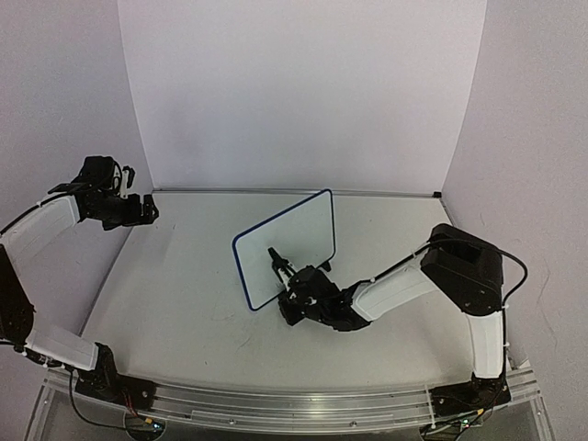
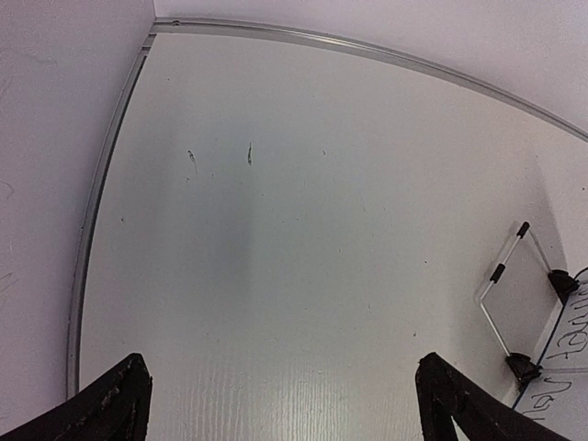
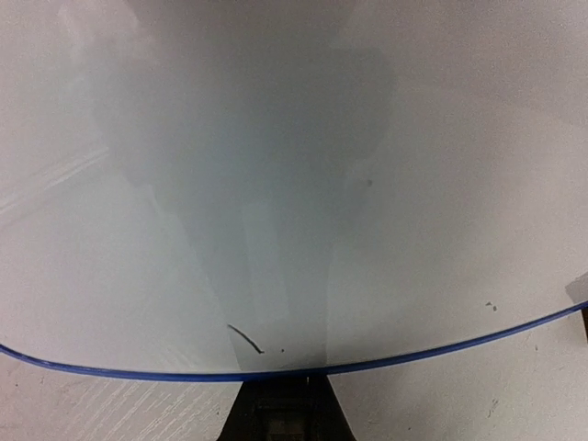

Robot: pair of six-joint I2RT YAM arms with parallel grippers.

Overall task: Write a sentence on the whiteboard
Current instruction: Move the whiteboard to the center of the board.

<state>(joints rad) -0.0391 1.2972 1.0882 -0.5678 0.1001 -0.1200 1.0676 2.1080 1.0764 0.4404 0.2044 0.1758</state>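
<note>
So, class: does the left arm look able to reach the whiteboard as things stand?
Probably yes. The left gripper hangs open at the far left, with only bare table between it and the whiteboard. The right gripper, shut at the board's lower edge, crowds just that spot.

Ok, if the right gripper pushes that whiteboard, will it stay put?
Probably not: the whiteboard stands on clip feet and a thin wire stand, so it may slide or tip. The thin panel looks light, its glossy face slippery.

Whiteboard (image 1: 292, 241) — blue-rimmed, propped upright mid-table; black handwritten words (image 2: 577, 342) on it — only partly visible.
</note>
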